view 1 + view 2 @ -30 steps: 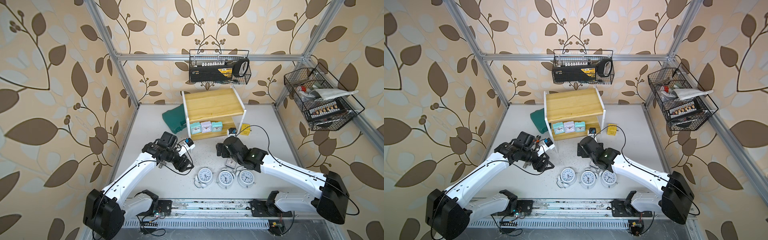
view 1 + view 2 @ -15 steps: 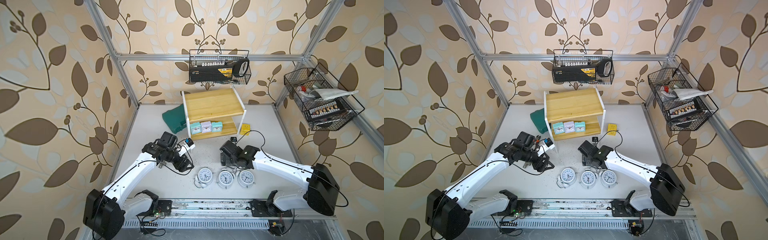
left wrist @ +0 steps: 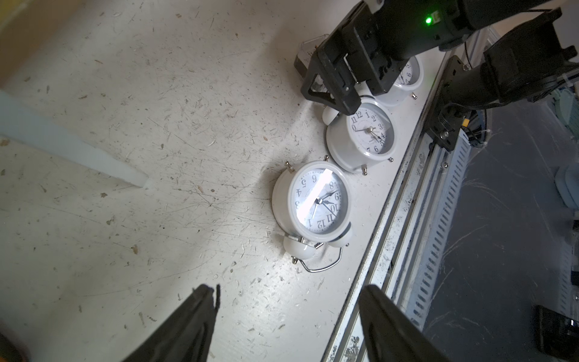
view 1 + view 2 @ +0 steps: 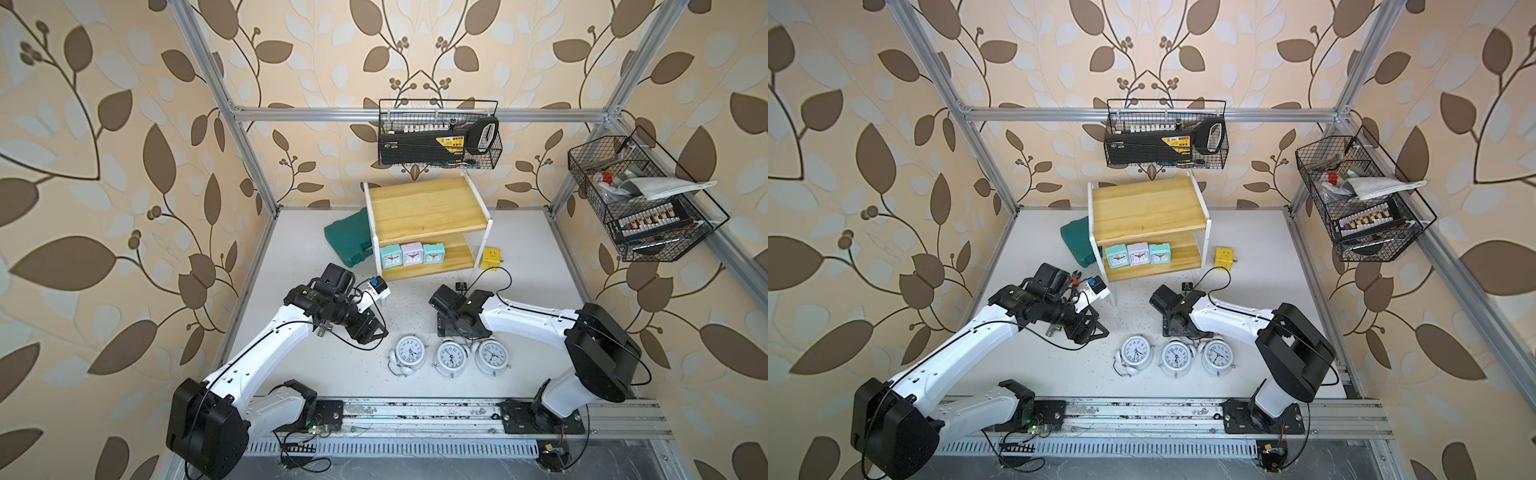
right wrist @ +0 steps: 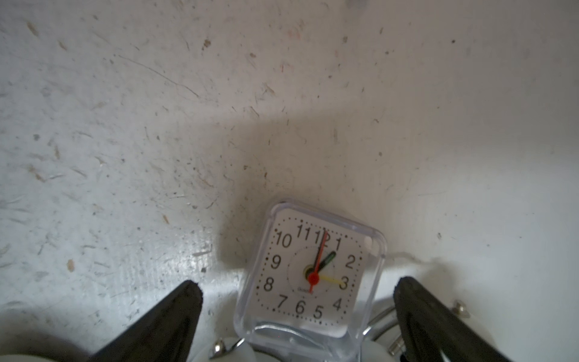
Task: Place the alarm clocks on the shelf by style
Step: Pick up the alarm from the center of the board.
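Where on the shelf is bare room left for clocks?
The top board is wholly bare. The lower board is free between the three square clocks and the end nearest the yellow socket. Crowded: twin-bell clocks and clear clock, bunched together.

White twin-bell clocks [image 4: 451, 356], yellowish shelf [image 4: 424, 205], brown-leaf wallpaper [image 4: 104, 166].

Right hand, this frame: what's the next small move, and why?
Probably lower the right hand and close on the clear square clock: its fingers stand open on either side of it, not touching, and three square clocks already stand on the shelf's lower board.
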Robot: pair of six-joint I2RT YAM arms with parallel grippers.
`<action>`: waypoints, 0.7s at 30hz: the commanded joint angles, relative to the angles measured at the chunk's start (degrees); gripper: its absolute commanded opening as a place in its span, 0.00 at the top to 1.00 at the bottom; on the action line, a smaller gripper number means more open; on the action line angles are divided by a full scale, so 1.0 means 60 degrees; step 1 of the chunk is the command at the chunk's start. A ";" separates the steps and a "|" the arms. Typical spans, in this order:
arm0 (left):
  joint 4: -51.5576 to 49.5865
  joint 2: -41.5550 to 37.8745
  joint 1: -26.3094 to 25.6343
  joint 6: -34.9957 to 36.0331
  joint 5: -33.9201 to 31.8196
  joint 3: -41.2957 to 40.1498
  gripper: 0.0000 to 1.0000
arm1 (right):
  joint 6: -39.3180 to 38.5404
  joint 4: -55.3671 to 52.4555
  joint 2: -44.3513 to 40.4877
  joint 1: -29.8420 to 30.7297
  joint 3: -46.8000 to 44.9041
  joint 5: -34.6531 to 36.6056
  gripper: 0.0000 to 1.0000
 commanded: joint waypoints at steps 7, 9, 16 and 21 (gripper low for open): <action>0.0035 -0.0033 0.0082 0.0172 0.0211 -0.0010 0.24 | 0.0124 0.0529 0.0201 -0.0027 -0.0181 0.0385 0.16; 0.0037 0.0003 0.0091 0.0169 0.0209 0.0005 0.24 | 0.0077 0.0594 0.0110 -0.0037 -0.0240 0.0428 0.20; 0.0037 0.0069 0.0081 0.0163 0.0209 0.0038 0.24 | -0.0199 0.0708 -0.0411 -0.0018 -0.0347 0.0621 0.37; -0.0043 0.0069 0.0081 0.0131 0.0278 0.0162 0.24 | -0.1153 0.1277 -0.1091 0.0134 -0.0459 0.0791 0.42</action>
